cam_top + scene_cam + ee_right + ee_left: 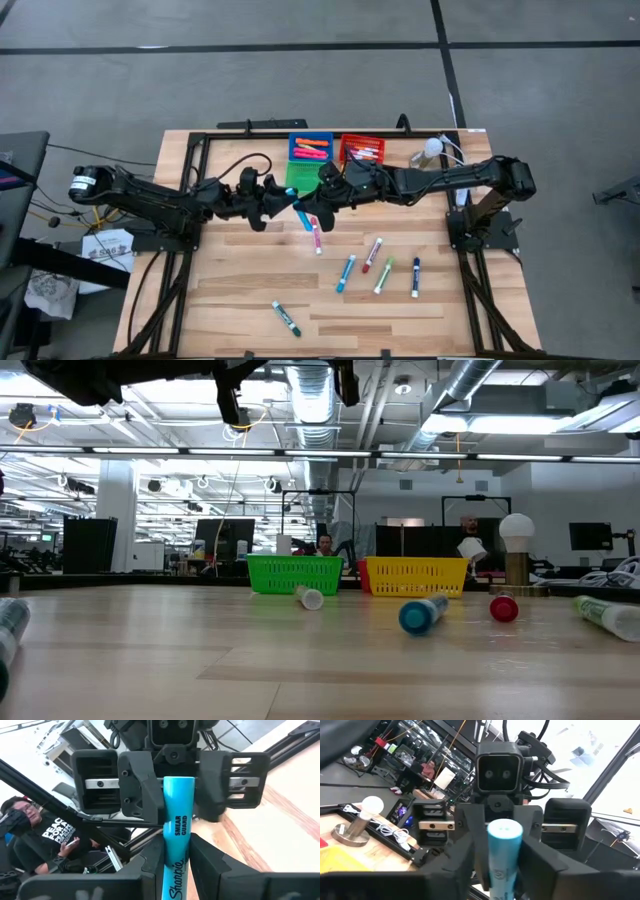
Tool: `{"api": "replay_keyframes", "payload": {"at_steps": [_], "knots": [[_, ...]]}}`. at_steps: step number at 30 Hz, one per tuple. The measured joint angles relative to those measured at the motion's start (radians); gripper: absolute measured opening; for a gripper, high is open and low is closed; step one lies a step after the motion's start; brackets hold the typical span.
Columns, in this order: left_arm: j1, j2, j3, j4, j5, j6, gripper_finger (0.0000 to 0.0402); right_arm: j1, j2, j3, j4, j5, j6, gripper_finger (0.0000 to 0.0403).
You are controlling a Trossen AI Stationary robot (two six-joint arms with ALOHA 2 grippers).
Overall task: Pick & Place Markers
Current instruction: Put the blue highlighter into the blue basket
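Above the tabletop [240, 300], left gripper [283, 199] and right gripper [318, 200] meet, the right clamped on one blue marker [176, 840], the left still closing on it.

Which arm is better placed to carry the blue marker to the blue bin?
Probably the right. The right grips the blue marker, the left is still closing on it, and the right end effector sits closer to the blue bin than the left end effector.

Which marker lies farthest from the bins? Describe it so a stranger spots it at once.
On the wooden table, go to the edge opposite the coloured bins, left half. One marker lies there alone, green-ended with a white barrel; the other loose markers lie farther right, nearer the bins.
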Motion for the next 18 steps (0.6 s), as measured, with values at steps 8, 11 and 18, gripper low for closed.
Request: {"api": "replay_keyframes", "payload": {"at_steps": [8,11,18], "knots": [[-0.001,-0.001,0.0,0.002,0.003,0.003,0.0071,-0.001,0.0,0.0,-0.001,-0.003,-0.028,0.0073],[-0.001,-0.001,0.0,0.0,0.003,0.005,0.0071,0.0,0.0,-0.001,-0.002,-0.004,-0.037,0.0085],[0.005,0.001,-0.002,-0.012,-0.005,0.008,0.0071,-0.003,-0.003,0.0,-0.056,-0.039,-0.119,0.0143]]}}
